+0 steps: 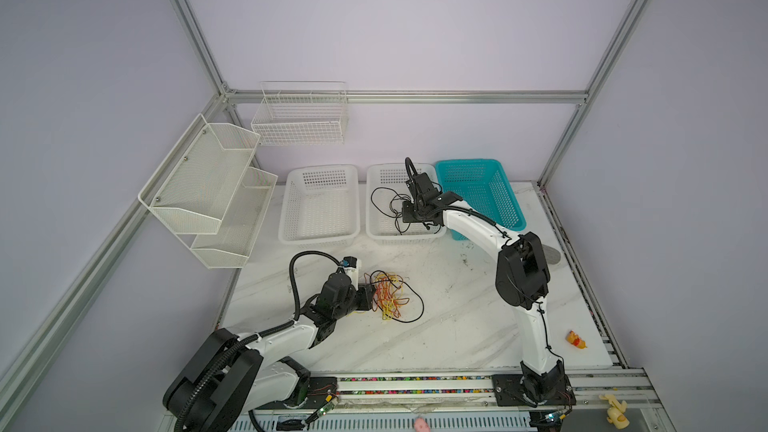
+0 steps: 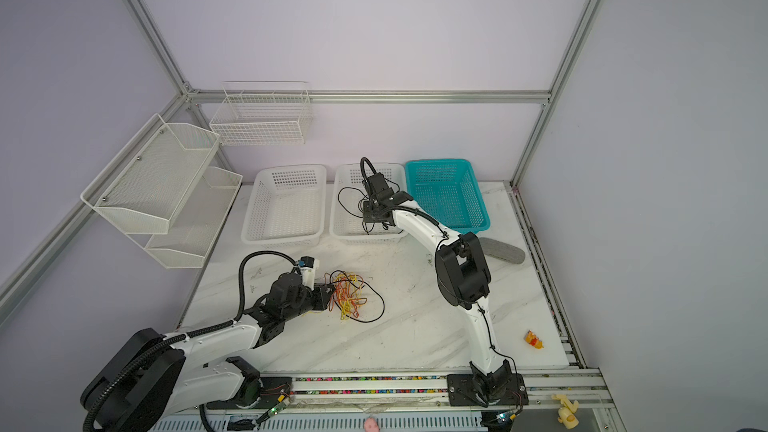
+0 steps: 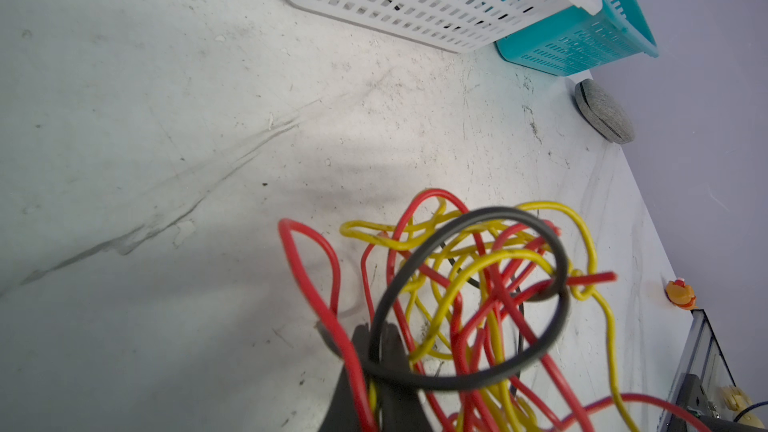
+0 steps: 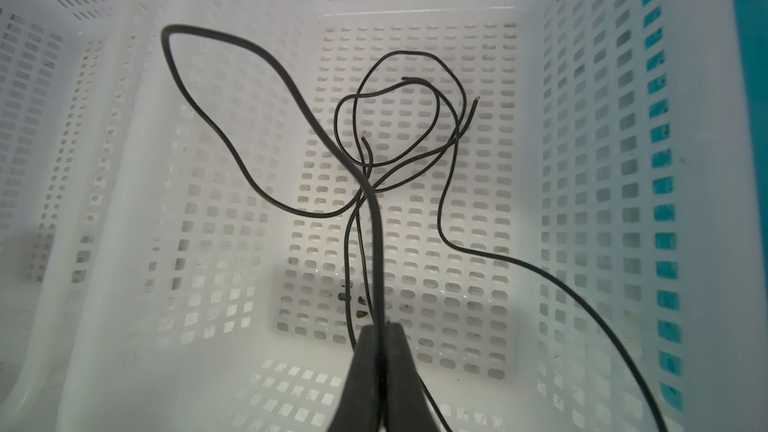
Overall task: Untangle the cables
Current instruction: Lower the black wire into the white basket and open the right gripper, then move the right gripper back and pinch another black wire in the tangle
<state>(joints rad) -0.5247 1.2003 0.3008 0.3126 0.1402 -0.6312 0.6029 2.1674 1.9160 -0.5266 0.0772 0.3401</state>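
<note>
The bench [image 1: 457,317] carries three baskets on its far side. The right end effector [image 4: 377,332] hangs over the middle white basket [image 1: 405,238], with the teal basket [image 1: 498,184] just beside it.

The cables [image 1: 388,295] are mostly a red, yellow and black knot lying on the bench right at the tips of the left end effector [image 3: 376,351]. Its jaws are pinched tight among the strands, and a black loop [image 3: 557,251] appears to rise from between them.

The right end effector is clamped on a black cable [image 4: 249,51]. That cable arcs away from the tips and trails onto the basket floor below, among other thin black loops.

The step in hand looks like dropping this freed cable into the basket. To do it well, the right end effector should sink lower before letting go, so the springy arc settles inside the walls and does not flick over the rim. Meanwhile the left should keep the knot pinned.
</note>
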